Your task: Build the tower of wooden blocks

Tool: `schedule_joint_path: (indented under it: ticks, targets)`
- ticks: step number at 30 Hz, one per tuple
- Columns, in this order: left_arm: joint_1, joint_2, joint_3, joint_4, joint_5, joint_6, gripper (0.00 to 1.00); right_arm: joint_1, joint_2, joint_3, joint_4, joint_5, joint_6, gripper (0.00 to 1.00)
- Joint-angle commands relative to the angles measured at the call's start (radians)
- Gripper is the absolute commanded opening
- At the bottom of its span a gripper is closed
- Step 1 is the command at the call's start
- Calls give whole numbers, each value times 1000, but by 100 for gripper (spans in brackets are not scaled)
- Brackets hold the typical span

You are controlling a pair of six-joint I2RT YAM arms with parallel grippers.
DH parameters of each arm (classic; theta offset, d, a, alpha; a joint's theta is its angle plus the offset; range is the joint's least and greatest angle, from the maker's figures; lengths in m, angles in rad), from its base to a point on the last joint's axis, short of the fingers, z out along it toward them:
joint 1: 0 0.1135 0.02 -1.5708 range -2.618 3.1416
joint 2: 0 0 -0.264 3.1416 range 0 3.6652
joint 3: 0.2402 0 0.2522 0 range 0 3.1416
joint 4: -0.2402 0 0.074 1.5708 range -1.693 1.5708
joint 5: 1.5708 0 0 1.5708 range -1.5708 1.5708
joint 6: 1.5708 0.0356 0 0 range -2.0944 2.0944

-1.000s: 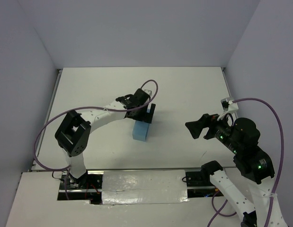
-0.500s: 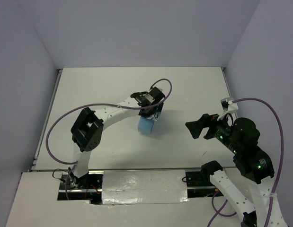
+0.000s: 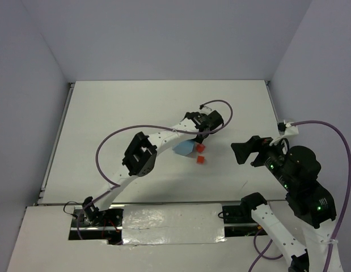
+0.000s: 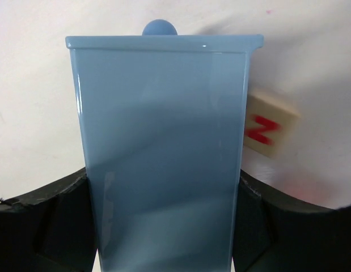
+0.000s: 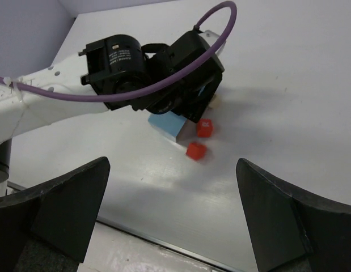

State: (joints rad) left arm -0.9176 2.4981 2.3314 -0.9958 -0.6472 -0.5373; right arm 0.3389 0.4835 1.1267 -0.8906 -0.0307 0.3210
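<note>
I read even, diffuse overhead light in all views; the white table (image 3: 135,107) is bright, not clipped; shadows cast on it are soft. At the left wrist, the blue tray (image 4: 164,141) shows thin glare streaks; the tan block (image 4: 266,127) right of it is blurred.

Overhead and both close wrist cameras see the blue tray (image 3: 184,149).

Glossy smooth blue plastic tray (image 4: 164,158); matt black fingers (image 4: 39,226); pale wood block (image 4: 270,127)
</note>
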Motion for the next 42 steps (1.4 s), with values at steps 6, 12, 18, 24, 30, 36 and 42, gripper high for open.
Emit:
schedule_joint_path:
  ticks: [6,12,18,24,30,36,42]
  targets:
    - [-40,22,25,-173,-305,2,11,5,-40,81,-11,80,26,100]
    - [-53,-39,-34,-118,-255,7,19,5,-33,39,7,83,30,100]
    - [-40,-198,-134,-35,-226,-39,21,5,-49,-13,50,137,67,100]
    - [19,-409,-292,31,-137,-67,21,5,-48,-57,79,126,98,100]
    - [154,-779,-685,293,218,-35,19,5,-92,-151,214,71,180,100]
    - [266,-1247,-1180,884,832,-69,9,3,-11,-340,510,-210,326,90]
    - [292,-1354,-1264,809,754,-113,3,14,89,-409,697,-287,454,84]
